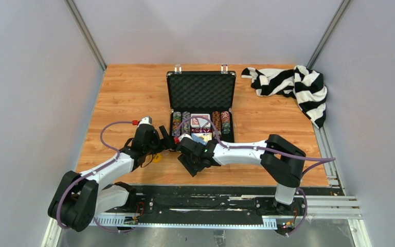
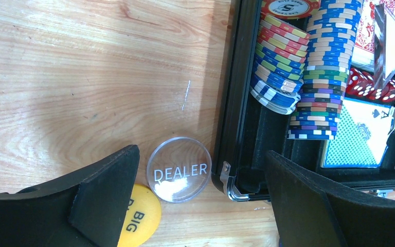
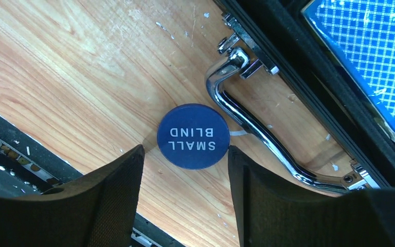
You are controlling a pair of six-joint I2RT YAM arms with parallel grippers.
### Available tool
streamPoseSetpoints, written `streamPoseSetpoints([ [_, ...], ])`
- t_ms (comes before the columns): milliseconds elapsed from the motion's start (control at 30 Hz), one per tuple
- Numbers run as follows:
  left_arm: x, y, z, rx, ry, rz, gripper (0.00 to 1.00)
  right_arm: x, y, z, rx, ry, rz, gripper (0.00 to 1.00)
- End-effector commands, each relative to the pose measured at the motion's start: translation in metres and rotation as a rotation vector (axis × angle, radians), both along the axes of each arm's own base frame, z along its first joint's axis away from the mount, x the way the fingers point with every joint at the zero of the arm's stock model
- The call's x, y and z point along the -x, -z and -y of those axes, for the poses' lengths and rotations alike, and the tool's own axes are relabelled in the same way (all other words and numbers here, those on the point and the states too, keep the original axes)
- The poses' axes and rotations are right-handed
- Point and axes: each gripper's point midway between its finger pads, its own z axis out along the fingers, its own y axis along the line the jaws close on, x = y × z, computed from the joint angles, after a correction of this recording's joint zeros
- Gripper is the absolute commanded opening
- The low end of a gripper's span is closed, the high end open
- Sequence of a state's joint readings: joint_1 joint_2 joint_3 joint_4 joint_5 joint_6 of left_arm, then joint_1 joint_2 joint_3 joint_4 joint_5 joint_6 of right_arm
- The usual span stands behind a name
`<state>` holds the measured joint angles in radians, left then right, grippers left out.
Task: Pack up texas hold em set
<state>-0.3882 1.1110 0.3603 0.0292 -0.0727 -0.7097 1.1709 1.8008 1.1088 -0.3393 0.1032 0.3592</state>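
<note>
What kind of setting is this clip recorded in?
Probably a robot test cell: a wooden tabletop boxed in by plain grey panels on metal posts, with the left arm and right arm bolted to a rail at its near edge.

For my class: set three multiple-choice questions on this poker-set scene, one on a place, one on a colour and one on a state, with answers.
1. Where does the DEALER button lie?
A) on the table beside the briefcase corner
B) inside the briefcase
C) hanging off the table's edge

2. What colour is the SMALL BLIND button?
A) yellow
B) red
C) blue

3. How is the briefcase's lid?
A) shut
B) open, standing up
C) lying detached

Answers: 1 A, it rests on wood just outside the corner; 2 C, blue face with white letters; 3 B, its foam lining faces the camera.
</note>
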Motion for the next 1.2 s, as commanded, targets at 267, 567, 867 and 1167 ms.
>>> streamPoseSetpoints([
  [267, -0.001, 0.004, -0.001, 0.001, 0.000, -0.002, 0.95, 0.006, 0.009, 0.011, 0.017, 0.002, -0.041, 0.51],
  [567, -0.002, 0.003, -0.001, 0.004, 0.000, 0.001, 0.95, 0.007, -0.017, 0.006, -0.043, -0.034, -0.016, 0.51],
  [867, -0.001, 0.004, -0.001, 0.003, 0.000, 0.000, 0.95, 0.002, -0.020, 0.000, -0.038, -0.048, -0.001, 0.67],
  [1167, -0.001, 0.003, -0.002, -0.004, 0.001, 0.002, 0.95, 0.001, 0.003, -0.009, -0.033, -0.052, -0.029, 0.71],
])
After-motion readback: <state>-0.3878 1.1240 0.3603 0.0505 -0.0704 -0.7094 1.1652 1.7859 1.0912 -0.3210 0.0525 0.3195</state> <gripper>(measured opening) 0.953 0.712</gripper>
